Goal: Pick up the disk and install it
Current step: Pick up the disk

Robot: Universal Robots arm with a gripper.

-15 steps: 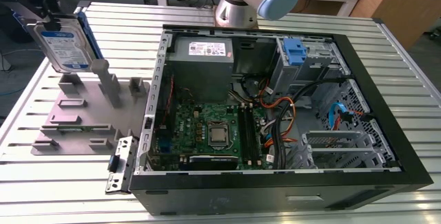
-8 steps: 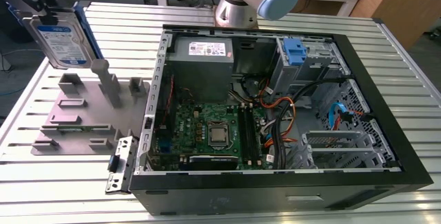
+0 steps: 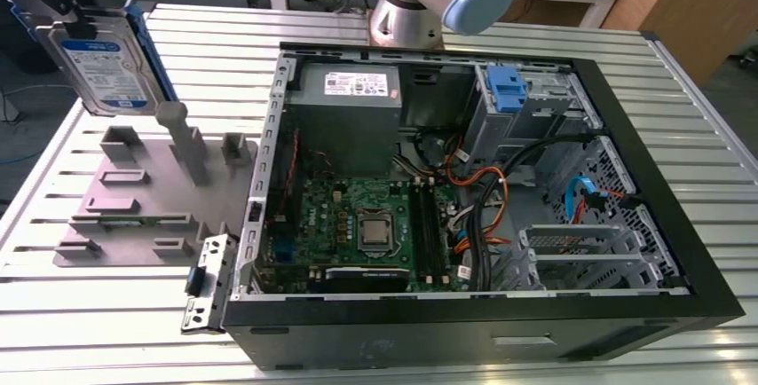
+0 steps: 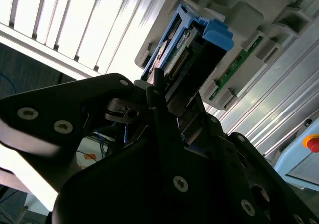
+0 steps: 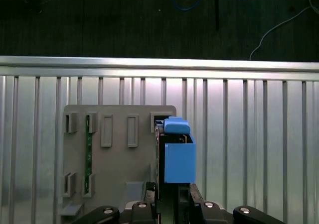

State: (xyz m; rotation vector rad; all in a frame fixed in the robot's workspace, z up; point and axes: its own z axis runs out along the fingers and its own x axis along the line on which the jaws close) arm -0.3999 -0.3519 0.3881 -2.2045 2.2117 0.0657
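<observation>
We see the disk hanging in the air above the grey fixture, over the table's corner at the exterior view's upper left. We judge the pick-up done and the install left, since the disk is well apart from the open computer case. Its long axis stands near upright, label towards the exterior camera. The gripper pinches its upper end.

Exterior view: looking down from afar over the table.
Wrist views: peering closely past the gripper at the grey fixture (exterior sharing it).
</observation>
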